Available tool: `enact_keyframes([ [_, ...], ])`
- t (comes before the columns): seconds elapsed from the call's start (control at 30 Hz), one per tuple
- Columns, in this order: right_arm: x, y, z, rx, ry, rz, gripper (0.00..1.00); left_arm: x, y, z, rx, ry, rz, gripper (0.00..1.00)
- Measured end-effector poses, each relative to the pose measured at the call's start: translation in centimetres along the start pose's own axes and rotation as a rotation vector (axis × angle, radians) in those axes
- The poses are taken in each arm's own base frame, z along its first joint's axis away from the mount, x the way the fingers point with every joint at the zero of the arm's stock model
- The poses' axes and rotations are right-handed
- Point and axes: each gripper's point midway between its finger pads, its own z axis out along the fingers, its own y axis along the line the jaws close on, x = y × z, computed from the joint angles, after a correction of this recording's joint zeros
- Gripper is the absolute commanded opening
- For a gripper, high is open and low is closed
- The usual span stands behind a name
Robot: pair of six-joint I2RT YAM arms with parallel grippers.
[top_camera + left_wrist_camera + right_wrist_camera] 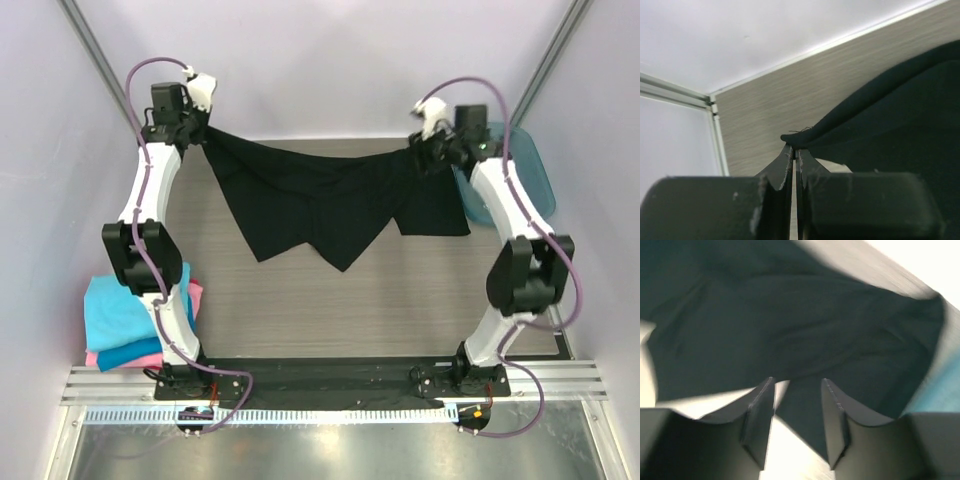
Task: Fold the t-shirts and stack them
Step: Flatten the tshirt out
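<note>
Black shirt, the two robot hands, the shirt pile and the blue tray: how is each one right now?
black t-shirt: unfolded, held up by the left gripper only, its right part lying on the table.
left gripper: shut on a corner of the shirt.
right gripper: open, jaws apart, black cloth just ahead of them.
folded t-shirts: stacked at the left edge of the table.
teal tray: lying at the far right, partly hidden.

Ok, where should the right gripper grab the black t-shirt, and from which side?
I'd pinch the black t-shirt at its right corner, coming from the right. The left gripper pins the opposite corner, so that edge slopes down to the table on the right.
</note>
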Motion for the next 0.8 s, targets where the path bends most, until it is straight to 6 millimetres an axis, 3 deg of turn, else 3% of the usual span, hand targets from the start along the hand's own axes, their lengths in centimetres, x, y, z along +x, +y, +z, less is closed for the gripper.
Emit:
enact_keyframes([
  [0.13,2.6,10.8,-0.5,-0.198,0.036,-0.257,0.41,0.9,-1.7,-0.7,0.044,0.017,-0.014,0.0],
  [0.23,5.9,16.4,0.3,-0.337,0.082,-0.38,0.39,1.9,-2.7,-1.0,0.068,0.039,-0.016,0.0],
  [0.4,12.6,19.9,1.9,-0.463,0.208,-0.495,0.38,2.8,-4.8,-1.0,0.106,0.068,-0.007,0.0],
  [0.53,15.8,21.6,3.1,-0.534,0.266,-0.576,0.38,3.1,-6.0,-1.3,0.122,0.086,-0.018,0.0],
  [0.8,17.1,24.4,4.5,-0.618,0.254,-0.723,0.38,3.4,-6.1,-2.9,0.1,0.101,-0.025,0.0],
])
